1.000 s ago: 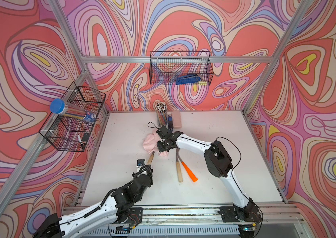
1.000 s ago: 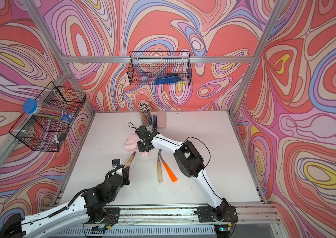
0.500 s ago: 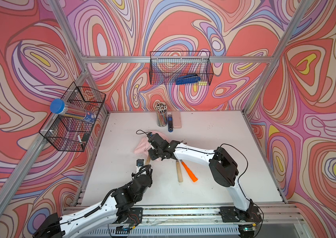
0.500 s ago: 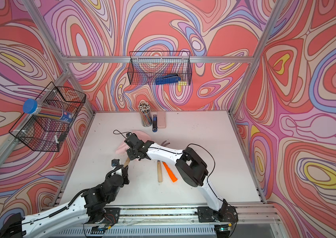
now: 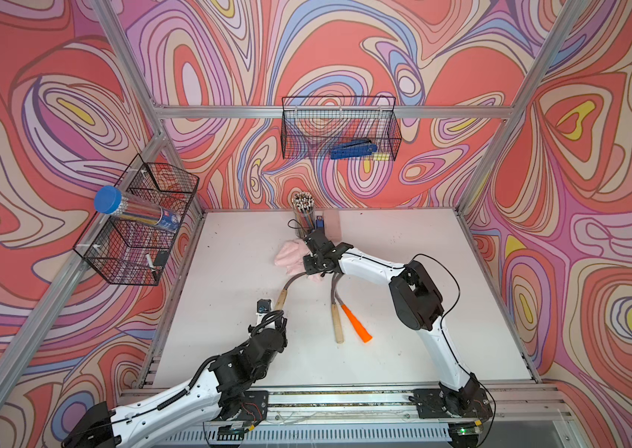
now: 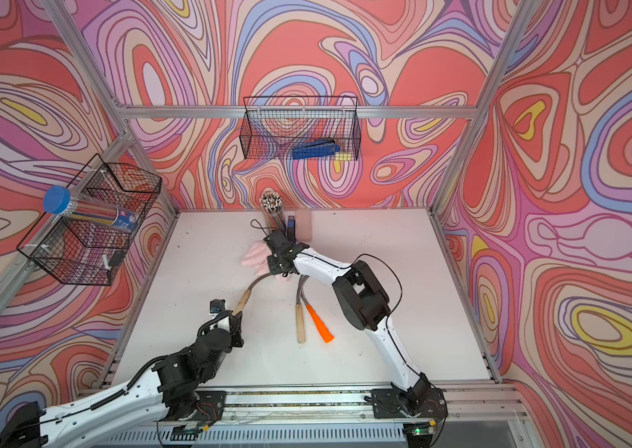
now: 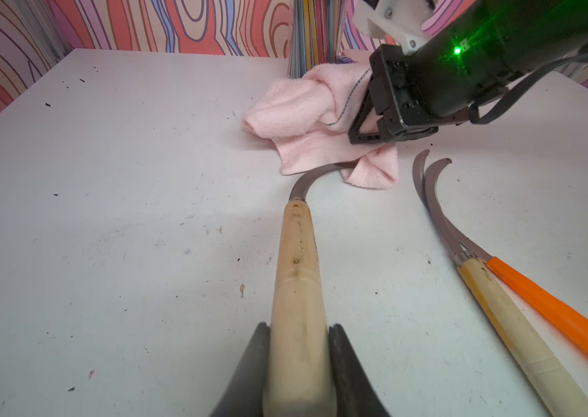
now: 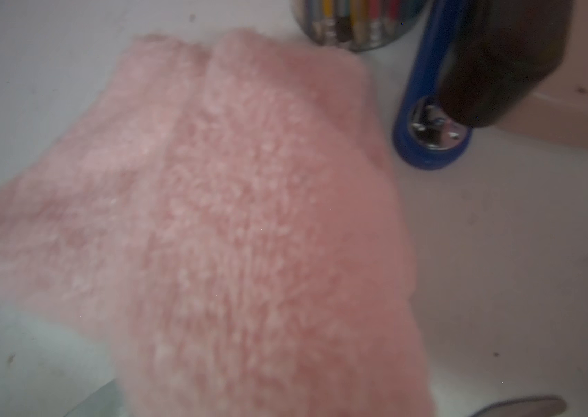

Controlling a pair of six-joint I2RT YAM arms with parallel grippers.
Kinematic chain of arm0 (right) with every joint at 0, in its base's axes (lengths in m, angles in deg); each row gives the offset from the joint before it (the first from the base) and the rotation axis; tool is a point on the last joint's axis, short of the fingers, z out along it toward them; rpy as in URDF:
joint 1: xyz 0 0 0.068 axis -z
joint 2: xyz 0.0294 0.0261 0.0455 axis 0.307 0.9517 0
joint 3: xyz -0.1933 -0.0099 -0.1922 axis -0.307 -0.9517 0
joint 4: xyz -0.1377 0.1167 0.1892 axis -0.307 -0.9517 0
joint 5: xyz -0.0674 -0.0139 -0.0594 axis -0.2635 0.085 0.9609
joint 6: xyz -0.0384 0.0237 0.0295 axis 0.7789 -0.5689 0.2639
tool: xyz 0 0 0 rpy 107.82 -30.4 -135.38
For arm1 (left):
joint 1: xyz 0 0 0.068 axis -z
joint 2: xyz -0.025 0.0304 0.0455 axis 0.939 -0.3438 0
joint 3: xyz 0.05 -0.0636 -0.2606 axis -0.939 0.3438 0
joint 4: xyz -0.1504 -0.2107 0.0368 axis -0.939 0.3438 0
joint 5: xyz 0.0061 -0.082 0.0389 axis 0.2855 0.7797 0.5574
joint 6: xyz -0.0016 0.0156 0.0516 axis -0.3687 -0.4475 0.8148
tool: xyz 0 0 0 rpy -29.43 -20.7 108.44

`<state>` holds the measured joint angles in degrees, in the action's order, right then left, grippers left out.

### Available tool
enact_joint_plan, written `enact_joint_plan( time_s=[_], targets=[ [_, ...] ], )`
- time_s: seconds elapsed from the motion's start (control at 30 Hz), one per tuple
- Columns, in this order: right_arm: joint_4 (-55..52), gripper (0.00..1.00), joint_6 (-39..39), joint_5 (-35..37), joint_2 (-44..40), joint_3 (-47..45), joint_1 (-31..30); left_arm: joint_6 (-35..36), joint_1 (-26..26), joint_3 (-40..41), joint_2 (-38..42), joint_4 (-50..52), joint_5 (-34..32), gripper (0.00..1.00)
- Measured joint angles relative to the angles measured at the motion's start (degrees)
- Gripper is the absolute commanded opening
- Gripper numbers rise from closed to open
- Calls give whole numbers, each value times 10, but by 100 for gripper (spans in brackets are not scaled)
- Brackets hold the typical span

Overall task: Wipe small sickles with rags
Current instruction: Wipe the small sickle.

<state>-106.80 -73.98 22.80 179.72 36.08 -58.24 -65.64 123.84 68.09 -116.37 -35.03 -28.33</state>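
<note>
Loosely, a fuzzy pink rag [image 7: 303,108] drapes one curved-bladed sickle [image 7: 298,289].

Overhead stereo — close wrists, shared rag [image 7: 296,108] [image 8: 231,216]

A robot lab cell: aluminium frame [image 5: 229,112] and swirl-printed walls [image 5: 345,46].

Pencil cup [image 5: 303,211], pink case [image 6: 304,225]
</note>
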Motion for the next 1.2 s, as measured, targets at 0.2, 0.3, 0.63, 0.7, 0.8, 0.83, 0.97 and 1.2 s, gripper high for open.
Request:
enact_joint_plan(
  time_s=[0.2, 0.3, 0.63, 0.7, 0.8, 0.83, 0.97, 1.2],
  targets=[
    [-5, 0, 2, 13, -7, -12, 30, 0, 0, 0, -1, 0, 0, 0],
    [-8, 0, 3, 13, -8, -11, 24, 0, 0, 0, -1, 0, 0, 0],
    [-89, 0, 28, 45, 70, 139, -9, 0, 0, 0, 9, 0, 3, 0],
    [-103, 0, 35, 44, 92, 165, -23, 2, 0, 0, 11, 0, 10, 0],
    [-121, 0, 45, 37, 108, 182, -49, 6, 0, 0, 10, 0, 22, 0],
    [-127, 0, 47, 32, 109, 186, -58, 6, 0, 0, 10, 0, 24, 0],
    [-125, 0, 53, 2, 108, 189, -86, 6, 0, 0, 9, 0, 26, 0],
    [-81, 0, 29, -78, 70, 135, -96, 6, 0, 0, 7, 0, 26, 0]
  ],
)
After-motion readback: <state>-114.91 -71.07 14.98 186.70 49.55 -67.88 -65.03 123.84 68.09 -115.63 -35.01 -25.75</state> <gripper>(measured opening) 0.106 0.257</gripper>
